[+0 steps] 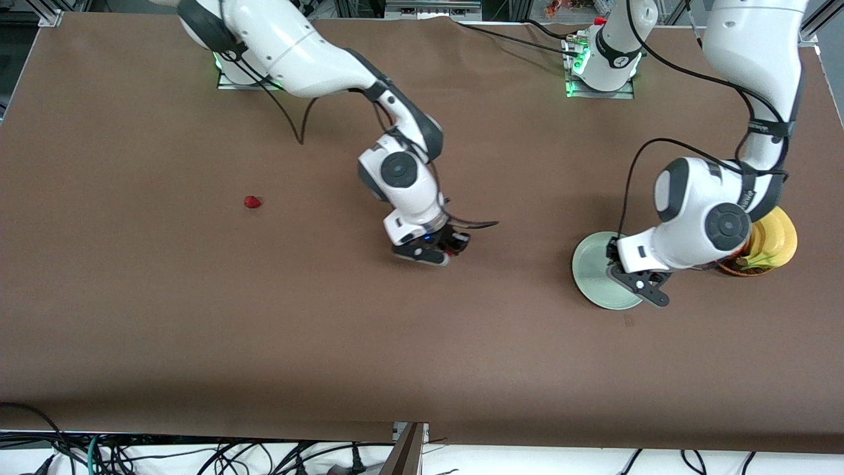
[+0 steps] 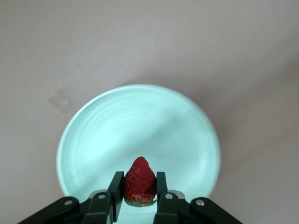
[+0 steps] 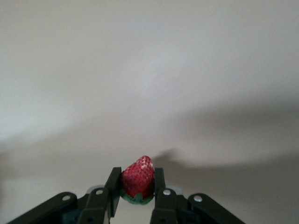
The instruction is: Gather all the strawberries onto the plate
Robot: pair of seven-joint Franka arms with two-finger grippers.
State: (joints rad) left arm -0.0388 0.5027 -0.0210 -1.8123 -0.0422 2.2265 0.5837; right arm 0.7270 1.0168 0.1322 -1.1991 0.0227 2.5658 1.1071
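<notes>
Left gripper [image 2: 139, 192] is clamping a strawberry [image 2: 139, 182] over the mint-green plate [image 2: 93, 135]. Right gripper [image 3: 137, 190] is clamping a second strawberry [image 3: 138, 180] above mid-table. A third strawberry [image 1: 252, 202] is lying toward the right arm's end.

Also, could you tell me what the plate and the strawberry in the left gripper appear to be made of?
The plate looks like glazed ceramic or hard plastic: pale mint, glossy, with faint concentric rings and soft reflections; which one is unclear. The strawberry held in the left gripper over it has evenly dimpled, matte red skin and a green cap; the regular texture suggests a plastic or foam replica, though I can't be sure.
</notes>
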